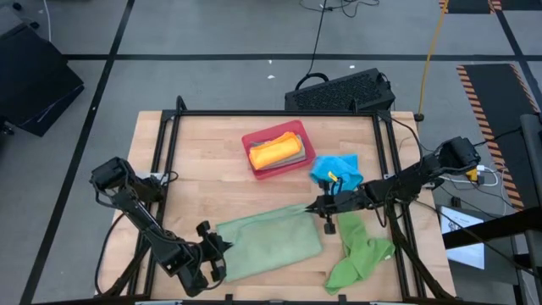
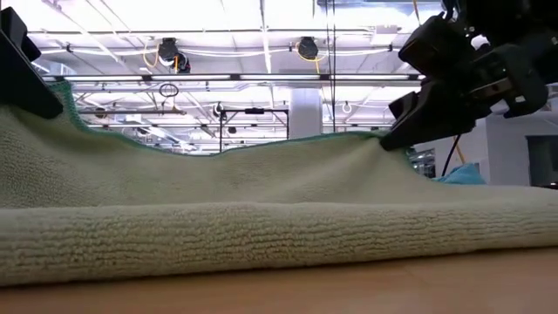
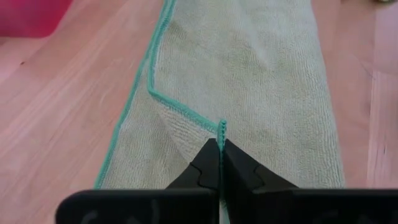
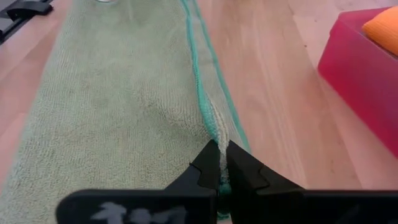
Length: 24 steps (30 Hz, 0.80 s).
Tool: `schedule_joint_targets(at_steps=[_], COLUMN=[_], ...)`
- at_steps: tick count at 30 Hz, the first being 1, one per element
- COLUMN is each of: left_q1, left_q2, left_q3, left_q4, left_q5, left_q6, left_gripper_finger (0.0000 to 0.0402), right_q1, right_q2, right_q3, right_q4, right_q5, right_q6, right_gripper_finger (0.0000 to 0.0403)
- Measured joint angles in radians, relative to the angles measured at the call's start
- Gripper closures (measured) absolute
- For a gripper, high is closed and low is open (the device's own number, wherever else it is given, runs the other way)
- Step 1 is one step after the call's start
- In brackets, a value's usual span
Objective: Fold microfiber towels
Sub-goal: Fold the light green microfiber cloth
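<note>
Sage green towel (image 1: 269, 244) spread across the near middle of the tabletop (image 1: 203, 169), already doubled once, pinched at both ends. Left gripper (image 1: 222, 248) at the towel's left end, jaws clenched on a teal-stitched corner, as shown in the left wrist view. Right gripper (image 1: 318, 206) at the far right corner, jaws likewise clamped on the hem. Judged to be mid-fold: edge gripped at two corners, already carried across, nearly level with the far hem. Next move probably calls for releasing both corners.

Bright green towel (image 1: 360, 252) crumpled near right, bright blue towel (image 1: 336, 169) bunched just beyond the right gripper, orange towel (image 1: 274, 151) folded atop another in the red tray (image 1: 251, 140) at the far middle.

Hard to make out: layers under the orange towel, and how many plies each gripper holds. Low view mostly blocked by the sage pile.
</note>
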Motion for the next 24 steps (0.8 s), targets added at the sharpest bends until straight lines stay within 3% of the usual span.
schedule_joint_targets(at_steps=[6, 11, 17, 24], left_q1=[0.026, 0.049, 0.058, 0.064], left_q2=[0.000, 0.000, -0.001, -0.001], left_q3=[0.000, 0.000, 0.000, 0.000], left_q4=[-0.001, -0.002, -0.005, -0.121], left_q5=[0.000, 0.013, 0.068, 0.086], left_q6=[-0.013, -0.028, -0.081, -0.203], left_gripper_finger=[0.0378, 0.0392, 0.0386, 0.0395], right_q1=[-0.018, -0.022, -0.025, -0.072], right_q2=[0.000, 0.000, 0.000, 0.000], right_q3=[0.000, 0.000, 0.000, 0.000], right_q4=[0.000, 0.000, 0.000, 0.000], right_q5=[0.000, 0.001, 0.031, 0.036], right_q6=[-0.018, -0.021, -0.035, -0.040], right_gripper_finger=[0.0399, 0.0394, 0.0349, 0.0289])
